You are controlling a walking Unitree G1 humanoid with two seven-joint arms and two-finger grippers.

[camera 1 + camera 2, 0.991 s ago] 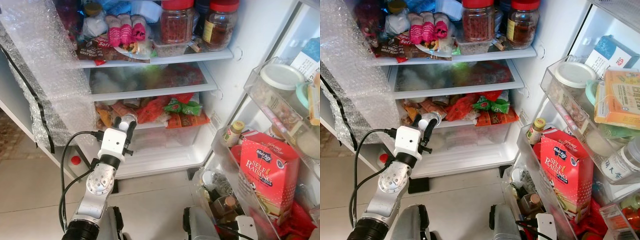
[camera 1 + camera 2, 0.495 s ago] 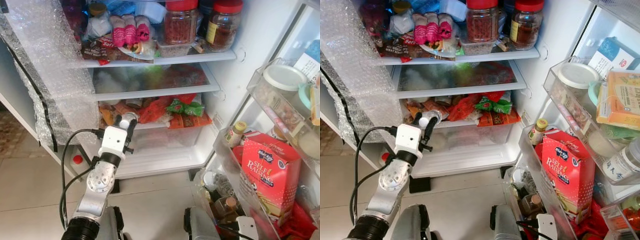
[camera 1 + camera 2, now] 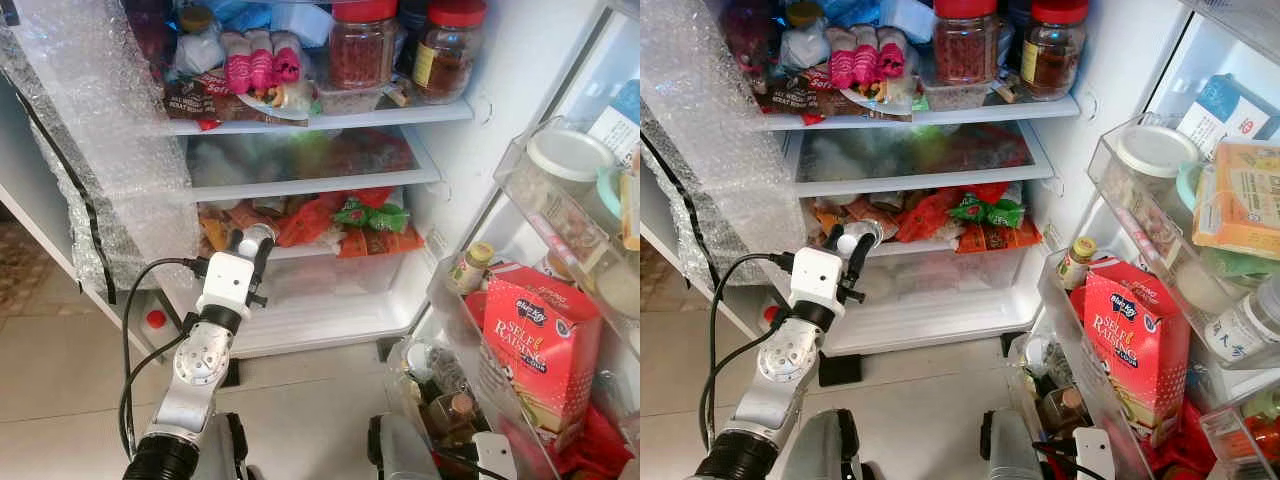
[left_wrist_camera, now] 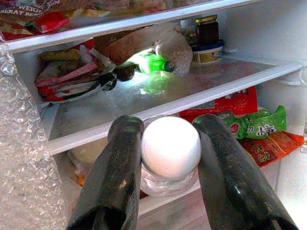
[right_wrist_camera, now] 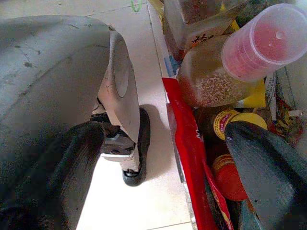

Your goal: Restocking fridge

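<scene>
The left gripper (image 4: 165, 158), fingers clamped on a small clear glass jar with a white lid (image 4: 171, 147), points it base-first at the packet-crowded lower white fridge shelf (image 3: 300, 249) just ahead, while the right gripper (image 5: 163, 158) hangs spread apart beside the door.

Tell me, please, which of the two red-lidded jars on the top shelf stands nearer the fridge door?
The darker jar, at the shelf's right end; the chilli-red jar stands left of it.
</scene>
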